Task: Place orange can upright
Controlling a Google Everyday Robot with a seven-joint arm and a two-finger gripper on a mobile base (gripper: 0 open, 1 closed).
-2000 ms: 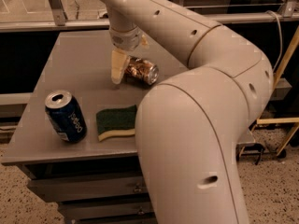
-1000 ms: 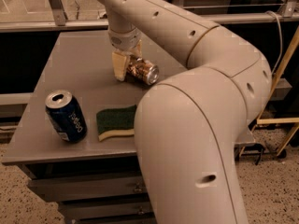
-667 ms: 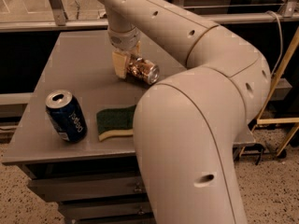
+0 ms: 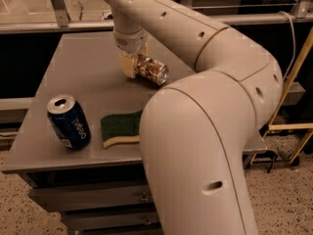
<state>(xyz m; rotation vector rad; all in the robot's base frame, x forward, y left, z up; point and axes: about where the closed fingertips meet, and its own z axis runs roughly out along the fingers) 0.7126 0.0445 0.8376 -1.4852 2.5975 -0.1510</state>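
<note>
The orange can [image 4: 152, 71] lies on its side near the middle of the grey table [image 4: 83, 67], its silver end facing front right. Its body is orange-brown with mottled print. My gripper [image 4: 131, 65] comes straight down from the arm and sits right at the can's left end, against it. The can hides part of the gripper.
A blue Pepsi can [image 4: 69, 121] stands upright at the table's front left. A green and yellow sponge [image 4: 120, 129] lies beside it to the right. My big arm segment [image 4: 195, 155] covers the table's front right. A rail [image 4: 58, 26] runs behind the table.
The gripper has shifted a little to the right, up against the orange can's left end. The can has barely moved. The blue can and sponge have not moved.
</note>
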